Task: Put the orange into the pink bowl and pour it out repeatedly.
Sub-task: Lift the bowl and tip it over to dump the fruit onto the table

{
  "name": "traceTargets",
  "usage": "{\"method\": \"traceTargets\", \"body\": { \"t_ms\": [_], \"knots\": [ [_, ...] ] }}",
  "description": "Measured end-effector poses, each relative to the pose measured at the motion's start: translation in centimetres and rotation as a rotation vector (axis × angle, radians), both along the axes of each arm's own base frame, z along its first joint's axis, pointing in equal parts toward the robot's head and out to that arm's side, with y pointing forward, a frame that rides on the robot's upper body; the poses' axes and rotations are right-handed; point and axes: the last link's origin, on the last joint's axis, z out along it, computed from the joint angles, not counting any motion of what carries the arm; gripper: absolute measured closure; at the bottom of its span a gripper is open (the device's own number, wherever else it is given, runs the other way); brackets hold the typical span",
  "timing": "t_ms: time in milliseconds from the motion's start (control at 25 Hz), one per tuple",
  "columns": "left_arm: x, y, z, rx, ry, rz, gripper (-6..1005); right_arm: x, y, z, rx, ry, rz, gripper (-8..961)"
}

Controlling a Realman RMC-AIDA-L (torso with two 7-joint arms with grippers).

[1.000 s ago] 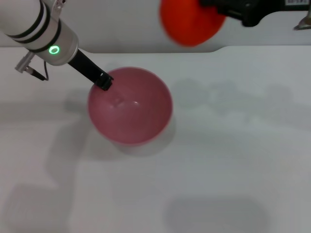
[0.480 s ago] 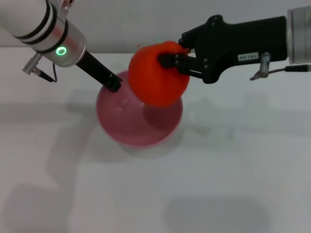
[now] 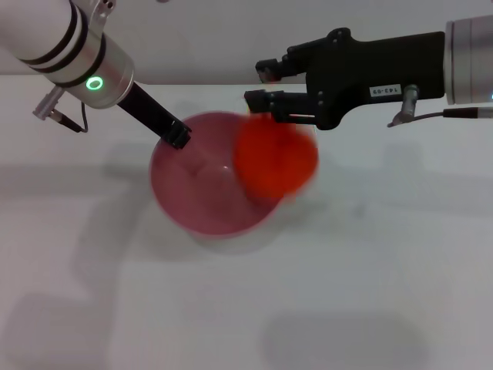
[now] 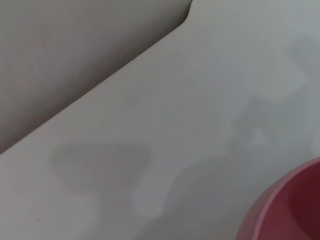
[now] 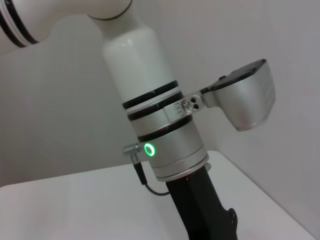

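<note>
The orange (image 3: pixel 275 159) (blurred) sits below the spread right end effector (image 3: pixel 262 85), over the pink bowl (image 3: pixel 202 202), whose rim the left end effector (image 3: pixel 180 136) pinches.

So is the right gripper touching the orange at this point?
Apart. In the head view the right gripper has its fingers spread open above the orange, which sits blurred below them at the pink bowl's rim on the robot's right.

White arms, black bands, black pincers (green ring lights)
</note>
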Motion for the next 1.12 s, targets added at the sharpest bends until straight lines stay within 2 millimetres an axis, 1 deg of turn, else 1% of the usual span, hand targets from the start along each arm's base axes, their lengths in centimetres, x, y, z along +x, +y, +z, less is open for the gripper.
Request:
{"method": "traceTargets", "body": {
  "t_ms": [40,360,560,680,760,920,1040,1120],
  "knots": [
    [0.0,0.0,0.0,0.0,0.0,0.0,952,0.0,0.0,0.0,0.002,0.0,0.0,750],
    [-0.1,-0.1,-0.1,-0.007,0.006,-0.003,952,0.2,0.2,0.1,0.016,0.007,-0.012,412],
    [-0.1,0.0,-0.1,-0.002,0.004,-0.006,953,0.7,0.4,0.8,0.056,0.042,-0.032,413],
    [0.0,0.1,-0.2,0.014,-0.006,-0.024,953,1.4,0.3,1.9,0.103,0.105,-0.026,413],
    [0.4,0.2,-0.3,0.036,-0.024,-0.063,953,2.3,0.1,2.8,0.141,0.165,-0.013,413],
    [1.4,0.0,-0.7,0.118,-0.073,-0.209,953,5.0,-0.6,4.7,0.254,0.314,0.007,414],
    [2.1,-0.5,-1.1,0.193,-0.098,-0.351,953,7.3,-1.1,6.1,0.359,0.427,-0.001,414],
    [2.3,-0.9,-1.3,0.233,-0.107,-0.409,953,8.9,-1.6,7.1,0.44,0.518,-0.018,415]
  ]
}}
